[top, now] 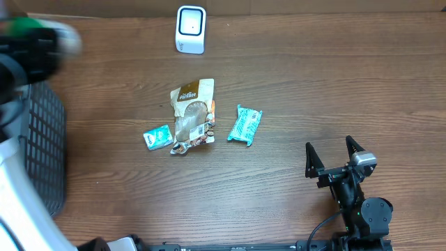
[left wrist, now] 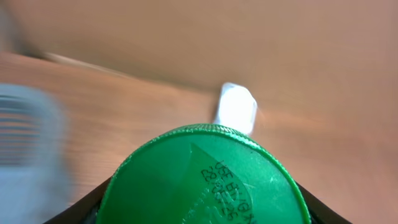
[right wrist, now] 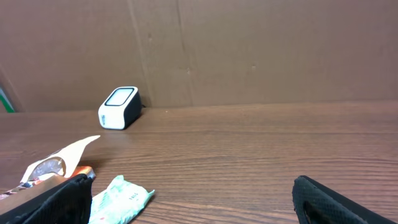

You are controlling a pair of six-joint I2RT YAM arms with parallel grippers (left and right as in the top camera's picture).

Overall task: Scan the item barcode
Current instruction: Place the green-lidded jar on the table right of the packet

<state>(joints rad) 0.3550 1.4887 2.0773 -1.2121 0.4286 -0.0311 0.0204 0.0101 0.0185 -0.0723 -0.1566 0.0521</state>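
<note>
A green-lidded container [left wrist: 205,177] with printed date code fills the bottom of the left wrist view, and my left gripper [left wrist: 202,214] is shut on it, black fingers [left wrist: 81,208] showing at either side. In the overhead view this gripper [top: 38,38] is a blur at the far left with a green spot [top: 26,25]. The white barcode scanner [top: 190,29] stands at the back of the table, blurred beyond the lid [left wrist: 236,109] and visible as well from the right wrist [right wrist: 118,99]. My right gripper [top: 333,157] rests open at the near right, holding nothing [right wrist: 199,205].
A brown snack pouch [top: 191,115], a teal bar packet [top: 244,123] and a small teal packet [top: 158,137] lie mid-table. A grey mesh basket [top: 42,146] stands at the left edge. A cardboard wall [right wrist: 249,50] runs behind the scanner.
</note>
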